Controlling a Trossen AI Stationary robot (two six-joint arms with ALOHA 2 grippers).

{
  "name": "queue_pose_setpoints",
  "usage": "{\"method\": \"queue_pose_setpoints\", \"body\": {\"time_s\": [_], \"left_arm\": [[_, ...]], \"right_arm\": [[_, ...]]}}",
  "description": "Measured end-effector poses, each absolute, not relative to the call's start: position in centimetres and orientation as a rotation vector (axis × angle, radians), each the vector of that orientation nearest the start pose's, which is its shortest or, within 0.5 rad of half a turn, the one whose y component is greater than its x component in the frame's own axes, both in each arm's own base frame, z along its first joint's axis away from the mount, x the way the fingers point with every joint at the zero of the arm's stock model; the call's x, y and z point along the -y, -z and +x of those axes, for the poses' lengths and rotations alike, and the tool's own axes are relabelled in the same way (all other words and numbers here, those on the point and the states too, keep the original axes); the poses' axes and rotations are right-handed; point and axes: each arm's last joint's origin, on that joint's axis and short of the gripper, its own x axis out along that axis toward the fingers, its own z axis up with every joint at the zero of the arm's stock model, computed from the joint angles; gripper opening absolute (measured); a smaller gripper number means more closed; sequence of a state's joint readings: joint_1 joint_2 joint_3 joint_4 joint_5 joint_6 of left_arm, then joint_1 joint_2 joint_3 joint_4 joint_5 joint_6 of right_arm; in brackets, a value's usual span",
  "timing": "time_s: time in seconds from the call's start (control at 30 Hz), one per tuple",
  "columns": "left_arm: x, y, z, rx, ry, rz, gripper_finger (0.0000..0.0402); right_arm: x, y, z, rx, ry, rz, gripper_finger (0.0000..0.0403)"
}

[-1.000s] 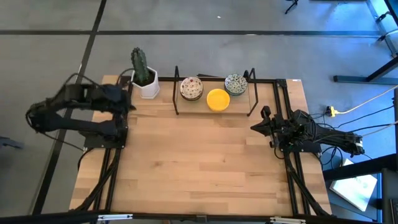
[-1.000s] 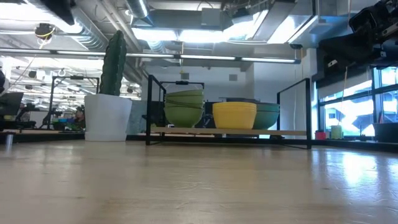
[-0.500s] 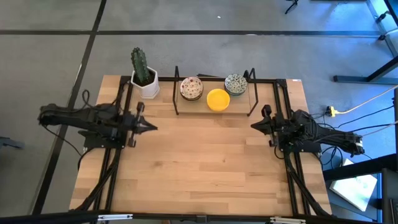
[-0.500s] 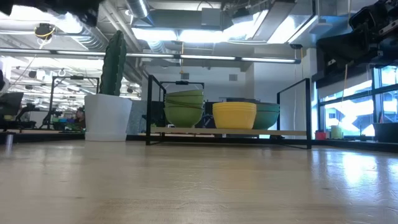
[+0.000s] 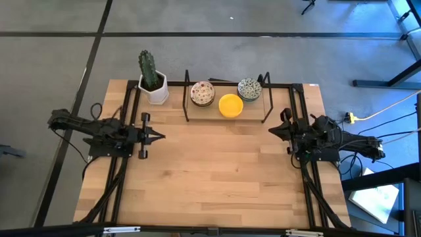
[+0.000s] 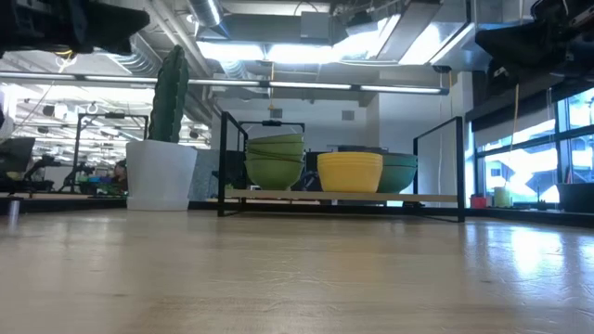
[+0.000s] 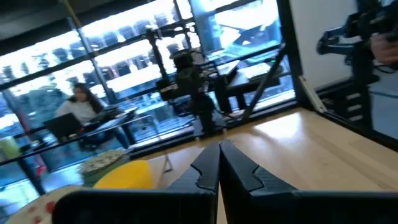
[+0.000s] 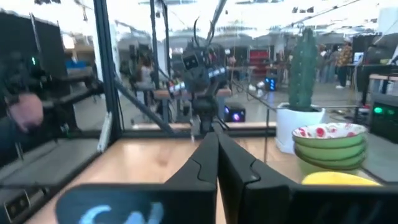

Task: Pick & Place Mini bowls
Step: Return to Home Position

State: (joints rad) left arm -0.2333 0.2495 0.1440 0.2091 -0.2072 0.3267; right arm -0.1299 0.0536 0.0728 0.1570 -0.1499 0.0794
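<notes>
Both my claws are pressed together, holding nothing. My left gripper [image 5: 160,136] hangs over the table's left side and my right gripper [image 5: 271,132] over its right, tips pointing inward. The mini bowls are all on the wire rack [image 5: 187,105] at the back: stacked red-speckled bowls [image 5: 202,93], yellow bowl [image 5: 230,105], green-blue bowls [image 5: 249,88]. The cactus pot [image 5: 156,91] is just beside it.

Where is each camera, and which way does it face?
High: overhead, straight down on table; left arm, right arm show.
Low: tabletop height, facing shelf; arms at top.
Left wrist: past shut left end effector, toward right arm.
Right wrist: past shut right end effector, toward left arm.
Both wrist views show the yellow bowl.
</notes>
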Motion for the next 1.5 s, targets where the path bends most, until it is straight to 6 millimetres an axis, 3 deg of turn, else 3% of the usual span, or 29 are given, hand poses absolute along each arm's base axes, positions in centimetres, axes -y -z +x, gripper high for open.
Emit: {"method": "queue_pose_setpoints", "body": {"time_s": [0.27,0.57,0.7,1.17,1.5], "left_arm": [[1.3,-21.4,8.4,0.161,-0.021,0.290,0.0001],[1.4,-19.9,9.0,0.237,0.002,0.312,0.0002],[1.2,-17.9,9.5,0.144,0.015,0.258,0.0001],[1.2,-16.9,9.6,0.040,0.049,0.237,0.0002],[1.3,-16.8,9.7,0.035,0.072,0.233,0.0001]], "right_arm": [[0.5,-22.0,8.8,0.160,-0.105,-0.037,0.0001],[0.7,-19.3,9.6,0.151,-0.075,0.028,0.0001],[0.7,-17.9,9.9,0.137,-0.075,0.050,0.0000],[1.0,-16.7,10.0,0.012,0.006,0.063,0.0000],[0.6,-16.9,10.0,0.029,-0.022,0.060,0.0000]]}}
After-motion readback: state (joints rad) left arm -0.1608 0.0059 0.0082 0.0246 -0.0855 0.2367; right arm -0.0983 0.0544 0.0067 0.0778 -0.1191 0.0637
